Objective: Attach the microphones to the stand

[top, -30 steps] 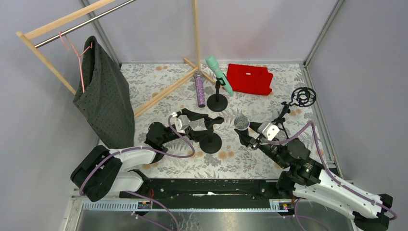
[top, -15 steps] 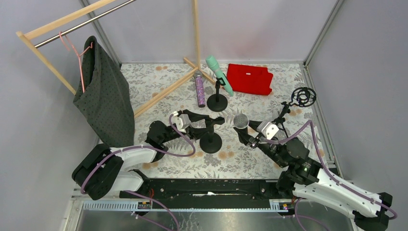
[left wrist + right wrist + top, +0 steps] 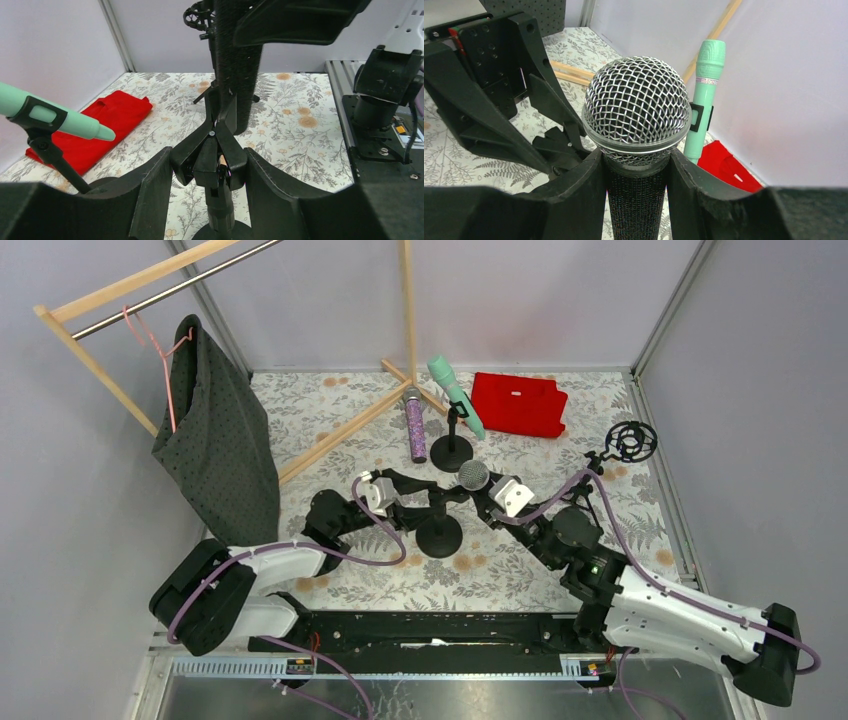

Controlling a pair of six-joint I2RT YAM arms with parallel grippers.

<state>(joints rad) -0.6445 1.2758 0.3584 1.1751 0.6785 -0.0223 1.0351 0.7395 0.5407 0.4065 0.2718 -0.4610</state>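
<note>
Jaws on the right arm pinch the black microphone (image 3: 636, 115); left jaws squeeze the stand clip (image 3: 216, 160), at eight o'clock from the mesh head (image 3: 473, 475).

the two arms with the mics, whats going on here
The right gripper holds the black microphone by its body, mesh head outward, just above the clip of the near stand. The left gripper has its fingers on either side of that clip and seems to squeeze it; the microphone is not yet in. The mint-green microphone sits clipped in the far stand, and the purple microphone lies on the table beside it.
</note>
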